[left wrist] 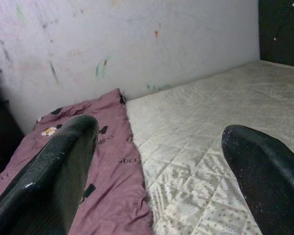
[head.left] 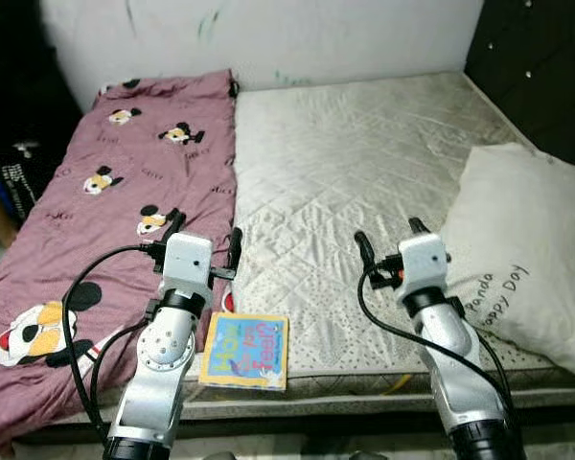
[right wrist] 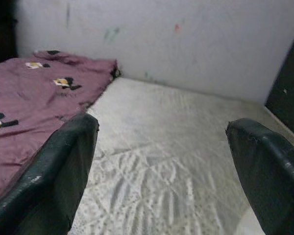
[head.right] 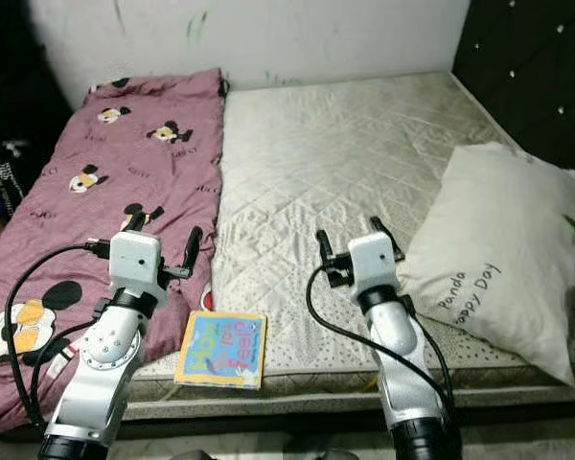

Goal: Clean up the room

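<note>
White plaster wall (head.left: 297,38), scuffed with faint green and red marks, backs a low bed whose bare mattress (head.left: 364,172) is quilted in a diamond stitch, cream and slightly grubby. At nine o'clock a mauve blanket (head.left: 125,192), soft and rumpled, printed with cartoon mice, covers the bed's left strip; its long axis runs from six o'clock up to twelve, and its right edge lies along the mattress seam. Beyond it at the far left edge sits dark clutter too dim to make out.

Low at seven o'clock the left gripper (head.left: 203,235) hovers over the blanket's right edge, its two black fingers (left wrist: 54,171) standing well apart, pointing toward the wall. Just below it, at six o'clock on the mattress's near edge, lies a thin square picture book (head.left: 245,351), flat, cover up, yellow and blue with bright lettering; its sides sit nearly square to the bed edge, tilted a touch.

At five o'clock the right gripper (head.left: 391,240) hovers above bare quilting, its jaws likewise spread wide and empty, aimed at twelve. At three o'clock a plump white pillow (head.left: 527,249) with dark script lies slantwise against the black tufted headboard (head.left: 546,67).
</note>
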`<state>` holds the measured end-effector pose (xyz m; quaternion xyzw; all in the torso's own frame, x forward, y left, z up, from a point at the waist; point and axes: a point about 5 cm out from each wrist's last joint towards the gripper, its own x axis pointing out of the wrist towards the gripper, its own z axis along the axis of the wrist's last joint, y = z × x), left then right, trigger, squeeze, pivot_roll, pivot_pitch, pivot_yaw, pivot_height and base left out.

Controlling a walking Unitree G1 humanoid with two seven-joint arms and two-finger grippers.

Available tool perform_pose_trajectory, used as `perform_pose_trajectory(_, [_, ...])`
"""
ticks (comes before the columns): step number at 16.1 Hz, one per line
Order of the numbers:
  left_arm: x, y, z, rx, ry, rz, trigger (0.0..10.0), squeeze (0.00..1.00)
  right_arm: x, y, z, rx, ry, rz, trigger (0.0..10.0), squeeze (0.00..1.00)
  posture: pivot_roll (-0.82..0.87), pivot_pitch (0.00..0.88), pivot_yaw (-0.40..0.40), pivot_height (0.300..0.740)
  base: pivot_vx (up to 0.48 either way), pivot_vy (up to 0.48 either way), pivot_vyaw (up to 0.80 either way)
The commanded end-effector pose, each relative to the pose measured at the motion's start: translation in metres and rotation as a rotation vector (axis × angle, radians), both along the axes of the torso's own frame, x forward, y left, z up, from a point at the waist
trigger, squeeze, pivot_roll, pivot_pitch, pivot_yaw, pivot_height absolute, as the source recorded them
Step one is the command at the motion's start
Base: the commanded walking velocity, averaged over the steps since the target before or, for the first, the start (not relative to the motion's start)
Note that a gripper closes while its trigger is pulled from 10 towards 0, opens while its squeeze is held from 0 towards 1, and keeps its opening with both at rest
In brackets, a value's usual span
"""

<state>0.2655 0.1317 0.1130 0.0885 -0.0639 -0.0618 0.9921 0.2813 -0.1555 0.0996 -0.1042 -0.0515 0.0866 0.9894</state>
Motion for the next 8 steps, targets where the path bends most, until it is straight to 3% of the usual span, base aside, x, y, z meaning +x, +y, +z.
perform_pose_trajectory(1, [-0.002, 0.006, -0.008, 0.004, 0.033, 0.017, 10.0, 0.00, 0.002, 0.010, 0.005, 0.012, -0.024, 0.025, 10.0, 0.00, -0.11, 0.000, 0.097, 0.740, 0.000, 0.000, 0.00])
perform_pose_trajectory(5, [-0.005, 0.013, -0.010, 0.002, 0.034, 0.048, 10.0, 0.00, 0.007, 0.023, 0.007, 0.021, -0.026, 0.067, 10.0, 0.00, -0.08, 0.000, 0.076, 0.740, 0.000, 0.000, 0.00])
perform_pose_trajectory(8, [-0.004, 0.012, -0.009, -0.001, 0.032, 0.044, 10.0, 0.00, 0.009, 0.021, 0.009, 0.028, -0.032, 0.046, 10.0, 0.00, -0.08, 0.000, 0.079, 0.740, 0.000, 0.000, 0.00])
